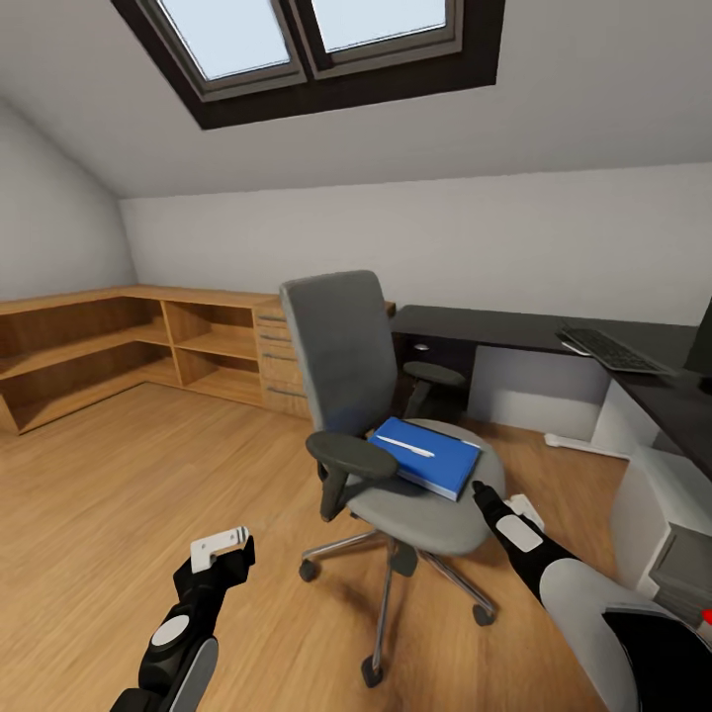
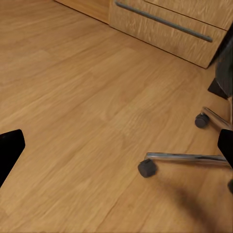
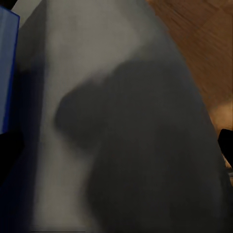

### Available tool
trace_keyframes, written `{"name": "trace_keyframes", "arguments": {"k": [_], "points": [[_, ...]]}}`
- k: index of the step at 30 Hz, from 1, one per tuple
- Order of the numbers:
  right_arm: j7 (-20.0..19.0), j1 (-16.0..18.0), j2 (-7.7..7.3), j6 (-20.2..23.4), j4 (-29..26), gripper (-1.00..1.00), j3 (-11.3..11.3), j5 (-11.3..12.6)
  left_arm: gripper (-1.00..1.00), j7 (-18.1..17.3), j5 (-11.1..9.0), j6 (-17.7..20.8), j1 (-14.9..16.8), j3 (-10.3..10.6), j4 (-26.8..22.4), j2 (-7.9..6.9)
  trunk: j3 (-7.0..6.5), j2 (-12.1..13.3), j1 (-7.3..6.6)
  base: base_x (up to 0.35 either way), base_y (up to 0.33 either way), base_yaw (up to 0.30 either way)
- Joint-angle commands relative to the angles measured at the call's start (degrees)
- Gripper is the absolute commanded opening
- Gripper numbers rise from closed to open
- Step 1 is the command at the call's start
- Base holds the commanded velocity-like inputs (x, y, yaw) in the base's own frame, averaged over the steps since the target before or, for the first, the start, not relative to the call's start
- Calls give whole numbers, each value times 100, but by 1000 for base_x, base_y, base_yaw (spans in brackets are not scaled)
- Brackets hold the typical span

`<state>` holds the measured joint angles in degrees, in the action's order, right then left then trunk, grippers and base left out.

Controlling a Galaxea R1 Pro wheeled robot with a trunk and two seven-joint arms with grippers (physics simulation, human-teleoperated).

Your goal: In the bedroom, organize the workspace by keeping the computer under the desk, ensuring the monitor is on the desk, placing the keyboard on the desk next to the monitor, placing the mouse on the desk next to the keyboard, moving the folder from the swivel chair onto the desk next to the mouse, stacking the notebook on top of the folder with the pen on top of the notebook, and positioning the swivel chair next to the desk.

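Far left of the head frame: wooden shelving [image 1: 89,341] along the wall, not part of the task.

Lower left: left gripper [image 1: 225,552] hangs over bare floor [image 1: 119,485], holding nothing. In its wrist view the dark fingertips [image 2: 9,150] sit at opposite edges of the picture, so the fingers are spread apart. Chair castors [image 2: 147,168] lie ahead of it.

Centre: swivel chair [image 1: 341,346], seat facing the robot. On the seat lies the blue folder [image 1: 430,457] with a white pen [image 1: 405,446] across its top. Whether the notebook lies under the pen cannot be told.

Lower centre-right: right gripper [image 1: 485,494] sits at the seat's front edge, just beside the folder's near corner. The blue edge [image 3: 7,73] shows beside grey seat cushion [image 3: 121,121]. Fingers seem parted and empty, though the view is blurred.

Judgement on the pick: the pen is loose and will roll if the folder tips. Either lift the pen first, or take the folder by its near edge and keep it level.

Right: dark desk [image 1: 514,328], keyboard [image 1: 613,351] already on it. Any free space beside the keyboard looks like the drop site.
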<state>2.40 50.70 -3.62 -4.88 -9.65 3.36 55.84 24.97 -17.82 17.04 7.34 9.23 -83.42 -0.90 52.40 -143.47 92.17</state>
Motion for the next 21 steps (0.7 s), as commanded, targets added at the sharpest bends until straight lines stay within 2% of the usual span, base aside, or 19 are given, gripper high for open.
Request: {"name": "trace_keyframes", "arguments": {"k": [1,15,21], "points": [[5,2,8,-7,-7,100,25,16,100,52,-46,16,5,18,-1,-7,6,-2,0,54,0,9],[6,2,19,-10,-37,100,24,14,100,52,-46,19,5,18,10,1,6,-2,0,9,0,1],[6,2,19,-11,-37,100,25,14,100,52,-44,19,5,24,21,2,6,-2,0,255,0,0]]}}
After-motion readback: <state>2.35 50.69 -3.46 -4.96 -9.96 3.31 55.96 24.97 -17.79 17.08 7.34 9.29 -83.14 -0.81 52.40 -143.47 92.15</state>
